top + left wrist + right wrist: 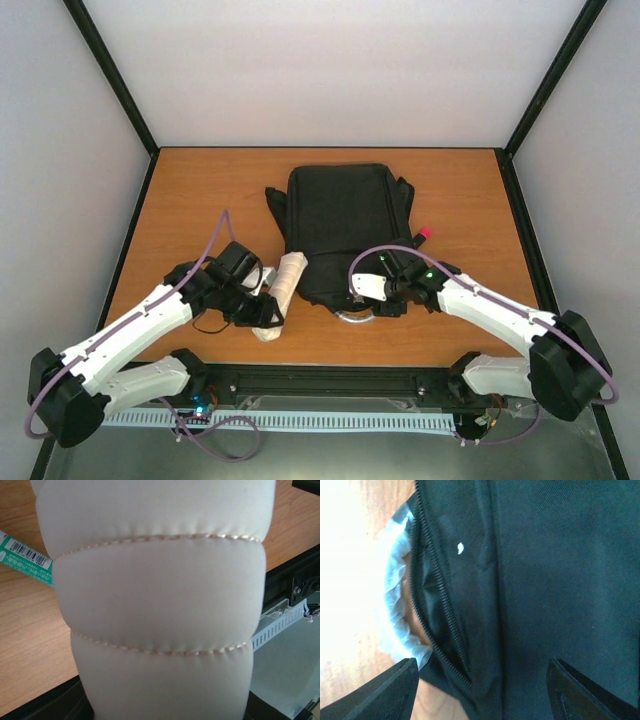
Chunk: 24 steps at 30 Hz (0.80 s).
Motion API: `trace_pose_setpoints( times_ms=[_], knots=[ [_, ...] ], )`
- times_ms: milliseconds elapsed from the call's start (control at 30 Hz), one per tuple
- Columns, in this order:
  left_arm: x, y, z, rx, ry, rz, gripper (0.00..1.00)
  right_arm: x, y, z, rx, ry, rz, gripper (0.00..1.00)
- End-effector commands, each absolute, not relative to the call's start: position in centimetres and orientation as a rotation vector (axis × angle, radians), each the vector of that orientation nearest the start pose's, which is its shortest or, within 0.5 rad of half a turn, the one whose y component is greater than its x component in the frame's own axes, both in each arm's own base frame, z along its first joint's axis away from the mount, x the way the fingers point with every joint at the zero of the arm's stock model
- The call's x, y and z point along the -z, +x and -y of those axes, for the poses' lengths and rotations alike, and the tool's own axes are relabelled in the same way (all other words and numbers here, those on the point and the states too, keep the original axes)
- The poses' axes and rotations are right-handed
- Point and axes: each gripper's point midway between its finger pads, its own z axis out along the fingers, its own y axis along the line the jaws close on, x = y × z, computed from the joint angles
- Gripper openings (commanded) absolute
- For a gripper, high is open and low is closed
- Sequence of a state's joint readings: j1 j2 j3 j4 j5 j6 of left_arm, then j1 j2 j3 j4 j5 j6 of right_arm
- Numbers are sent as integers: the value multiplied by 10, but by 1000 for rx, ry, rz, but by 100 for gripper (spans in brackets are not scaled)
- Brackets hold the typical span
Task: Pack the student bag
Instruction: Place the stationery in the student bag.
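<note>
Cream quilted pouch [160, 605] seemingly clamped by left gripper [264, 309]; black student bag [340, 225], zip open; right gripper [482, 685] wide.

Soft, even light; at my right wrist the table [345, 540] glares white and the student bag [560, 580] reads murky black.

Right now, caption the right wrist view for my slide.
Right end effector, jaws apart, poised over the student bag by its zip, clear plastic wrapping showing alongside.
</note>
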State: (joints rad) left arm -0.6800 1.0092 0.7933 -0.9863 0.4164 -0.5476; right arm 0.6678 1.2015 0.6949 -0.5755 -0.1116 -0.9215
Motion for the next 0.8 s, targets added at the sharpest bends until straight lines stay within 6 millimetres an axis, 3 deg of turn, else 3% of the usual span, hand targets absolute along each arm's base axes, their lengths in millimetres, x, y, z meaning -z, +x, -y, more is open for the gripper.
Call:
trace_pose_setpoints(
  times_ms=[0,100,233,300,467,600,667,767],
  knots=[
    [-124,112,182,812,301,-2991,48,-88,233,-212,-38,-1855,-1758,72],
    [-115,111,175,741,294,-3025,47,-84,239,-220,-45,-1847,-1752,71],
    [-117,108,179,797,306,-3018,46,-82,257,-224,12,-1800,-1791,50],
    [-121,106,180,819,319,-3009,46,-90,265,-226,27,-1766,-1805,41],
    [-130,104,178,822,359,-2973,45,-149,275,-240,-33,-1631,-1764,17],
    [-139,97,182,897,431,-2945,42,-200,290,-249,-46,-1516,-1740,9],
    [-150,89,190,1016,501,-2915,35,-219,301,-250,-40,-1457,-1742,3],
    [-171,82,200,1159,595,-2820,32,-237,316,-252,-44,-1380,-1761,3]
  ],
)
